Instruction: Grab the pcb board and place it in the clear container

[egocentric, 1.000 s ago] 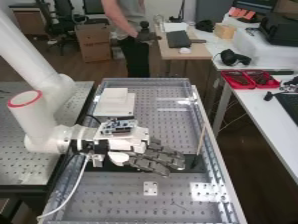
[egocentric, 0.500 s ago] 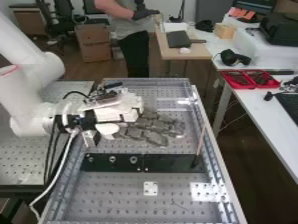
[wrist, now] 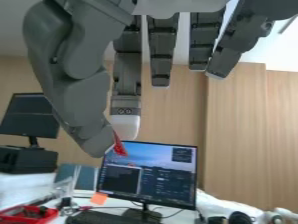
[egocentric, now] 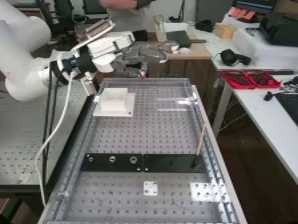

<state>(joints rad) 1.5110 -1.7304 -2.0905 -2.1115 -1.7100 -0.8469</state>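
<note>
High view: hand (egocentric: 143,53) up in the air at the far end of the perforated counter (egocentric: 176,135), nothing under it touching. A small red thing, taken to be the pcb board (wrist: 120,145), shows at its lower edge. Wrist view agrees: thumb (wrist: 93,142) and nearest finger (wrist: 124,125) brought together, red piece pinched at their tips; remaining fingers hang apart from it. Done, by my reading: grasp and lift. Left: carry to the container, lower, let go, back off. Call it about halfway. Nearer on the counter: white block (egocentric: 115,99) on a white plate (egocentric: 126,111), and beyond the middle, toward the camera, a black plate (egocentric: 176,163) with a thin stick (egocentric: 200,140) upright beside its end. Clear container: not sure of it. Pale glints (egocentric: 173,101) near the far end, right of the white block in the high view, could be its walls; could as well be shine off the surface. Release spot therefore unsettled from here. Hard to make out: most of the board lies behind thumb and fingertip, only a red sliver out; its outline, parts and tilt can't be told, nor how firm the pinch is. Judgement: tip-only hold on a small piece, so a knock on a container wall could twist it loose; best lowered well inside before opening.
</note>
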